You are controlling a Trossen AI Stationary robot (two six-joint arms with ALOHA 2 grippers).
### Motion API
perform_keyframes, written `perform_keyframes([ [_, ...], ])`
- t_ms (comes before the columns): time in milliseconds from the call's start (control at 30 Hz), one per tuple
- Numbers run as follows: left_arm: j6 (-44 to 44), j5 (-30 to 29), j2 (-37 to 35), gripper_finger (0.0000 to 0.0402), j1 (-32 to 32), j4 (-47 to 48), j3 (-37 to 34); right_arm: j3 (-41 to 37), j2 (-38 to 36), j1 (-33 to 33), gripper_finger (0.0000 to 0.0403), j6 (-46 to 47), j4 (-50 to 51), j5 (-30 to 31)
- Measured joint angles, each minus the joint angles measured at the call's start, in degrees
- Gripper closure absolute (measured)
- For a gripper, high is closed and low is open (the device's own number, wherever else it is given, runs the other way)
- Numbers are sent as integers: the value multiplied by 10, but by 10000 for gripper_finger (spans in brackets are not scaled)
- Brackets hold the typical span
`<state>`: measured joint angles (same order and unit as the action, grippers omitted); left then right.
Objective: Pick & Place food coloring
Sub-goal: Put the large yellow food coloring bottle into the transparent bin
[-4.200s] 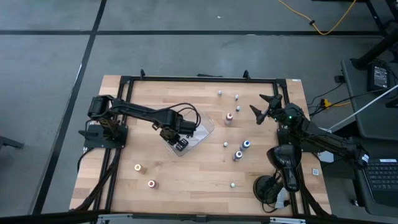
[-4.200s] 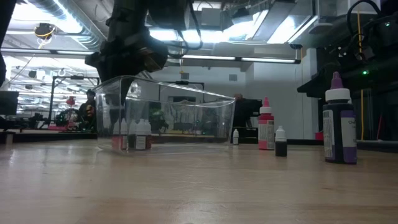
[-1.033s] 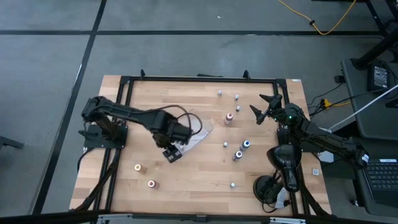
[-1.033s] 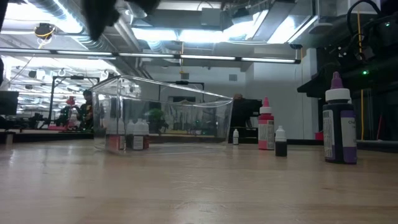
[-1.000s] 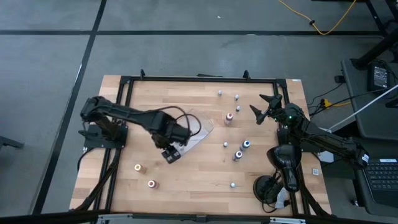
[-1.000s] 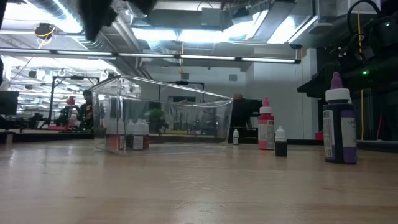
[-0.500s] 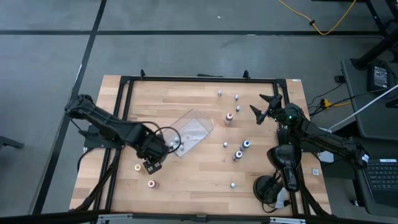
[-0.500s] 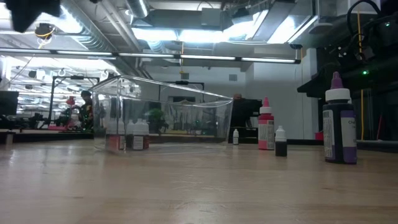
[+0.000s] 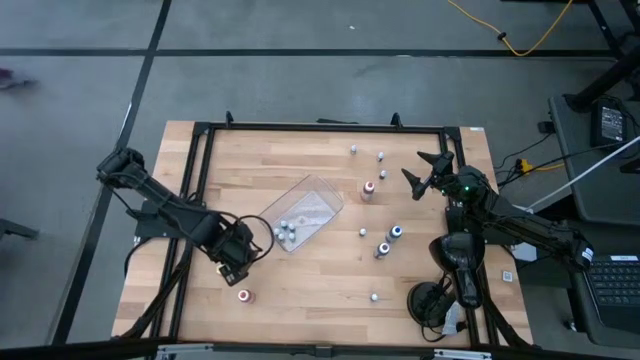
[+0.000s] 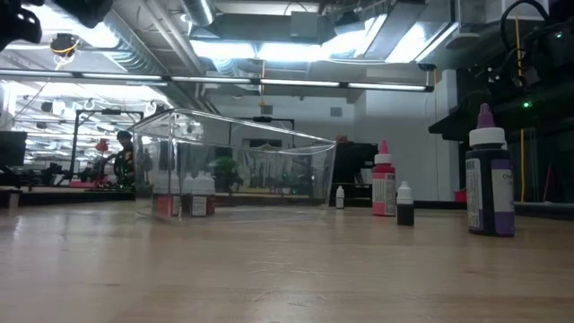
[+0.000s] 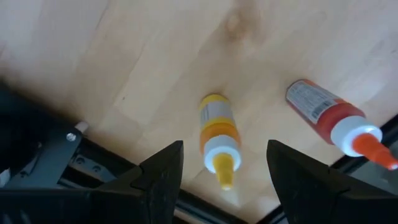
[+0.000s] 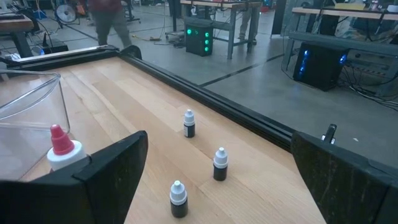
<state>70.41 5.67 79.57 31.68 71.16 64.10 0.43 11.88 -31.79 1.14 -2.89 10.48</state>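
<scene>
Yellow food coloring bottle (image 11: 219, 138) stood on the wooden desk (image 9: 330, 280) at its near left, framed by the released jaws of the left gripper (image 9: 233, 262) hovering above, a red bottle (image 9: 243, 295) standing beside it. Farther off, the clear tray (image 9: 322, 196) held several bottles. At far right, the right gripper (image 9: 425, 172) waited, jaws spread.

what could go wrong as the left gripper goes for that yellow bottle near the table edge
1. The small yellow-capped bottle stands between the open fingers of the left gripper, off-centre; one finger may knock it over.
2. The red-orange bottle stands close beside it; the other finger could bump it on closing.
3. Both stand near the black table frame, so a tipped bottle might roll off.
The right gripper waits open at the far side.
</scene>
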Motion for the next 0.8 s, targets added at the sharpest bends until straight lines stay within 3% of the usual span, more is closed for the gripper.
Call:
perform_keyframes([
  [800,103,-5,-2,178,74,-102,-84,0,0,0,8,-1,0,0],
])
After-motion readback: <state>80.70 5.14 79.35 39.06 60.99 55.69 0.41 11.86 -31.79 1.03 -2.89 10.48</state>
